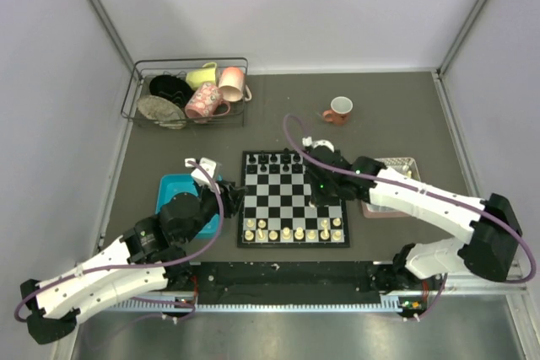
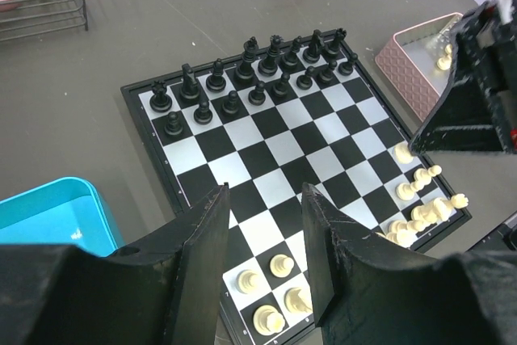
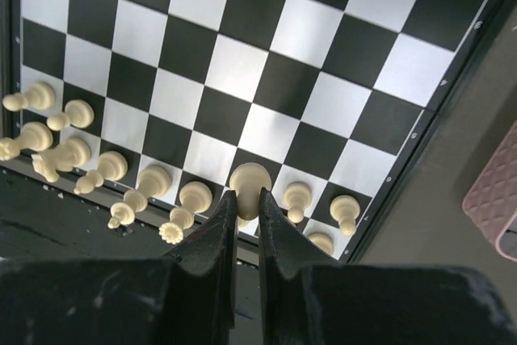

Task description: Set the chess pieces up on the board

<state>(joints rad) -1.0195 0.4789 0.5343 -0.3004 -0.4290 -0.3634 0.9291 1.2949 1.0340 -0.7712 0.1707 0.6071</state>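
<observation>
The board point(image 1: 293, 196) lies in the middle, with black figures on its two far rows and cream-white chess pieces point(image 1: 291, 229) along its near rows. My right gripper point(image 3: 246, 199) is shut on a cream-white piece point(image 3: 250, 181), held upright above the right part of the board point(image 3: 242, 62); other white pieces point(image 3: 105, 167) stand beside it. My left gripper point(image 2: 262, 224) is open and empty above the middle of the board's left edge. More white pieces lie in the pink tray point(image 2: 420, 62).
A blue tray point(image 1: 173, 190) sits left of the board, the pink tray point(image 1: 403, 164) right of it. A wire basket point(image 1: 190, 90) with mugs stands at the back left. An orange mug point(image 1: 339, 110) stands behind the board.
</observation>
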